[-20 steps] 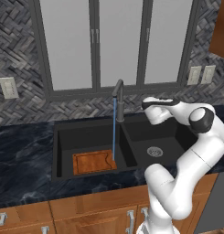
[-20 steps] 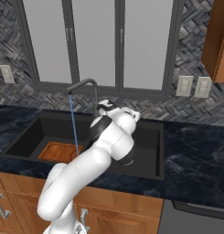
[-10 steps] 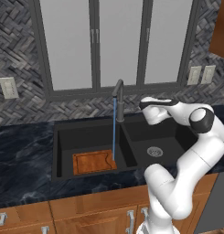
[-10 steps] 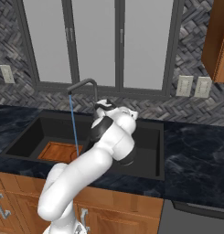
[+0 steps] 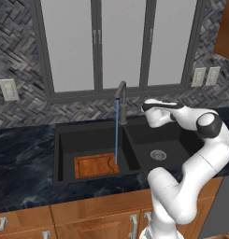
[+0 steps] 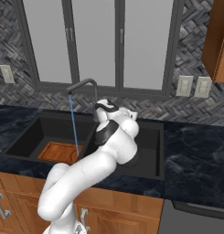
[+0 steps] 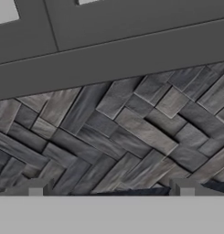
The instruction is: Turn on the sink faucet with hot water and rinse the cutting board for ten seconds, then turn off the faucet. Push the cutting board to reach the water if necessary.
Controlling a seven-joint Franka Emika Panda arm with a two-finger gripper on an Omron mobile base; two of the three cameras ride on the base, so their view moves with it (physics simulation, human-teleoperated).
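The sink faucet (image 5: pixel 121 100) (image 6: pixel 84 84) stands behind the divider of the black double sink (image 5: pixel 64 140) (image 6: pixel 29 132), its spout over the left basin. Water (image 5: pixel 117 133) (image 6: pixel 74 128) falls from it in a thin blue stream. The stream lands on the right end of the reddish-brown cutting board (image 5: pixel 95 165) (image 6: pixel 58 152), which lies flat at the front of that basin. My gripper (image 5: pixel 146 108) (image 6: pixel 104 108) (image 7: pixel 111 189) hovers open and empty just right of the faucet, above the right basin. It points at the herringbone back wall.
The right basin holds a round metal drain (image 5: pixel 158 154). Dark marbled counter (image 5: pixel 22 158) (image 6: pixel 195 151) flanks the sink. Behind it are the backsplash, the window frames and wall outlets (image 5: pixel 204 76) (image 6: pixel 193 87). A wooden upper cabinet (image 6: pixel 217 39) hangs at the right.
The hand has drifted very slightly left, toward the faucet. The water keeps running and the board has not moved.
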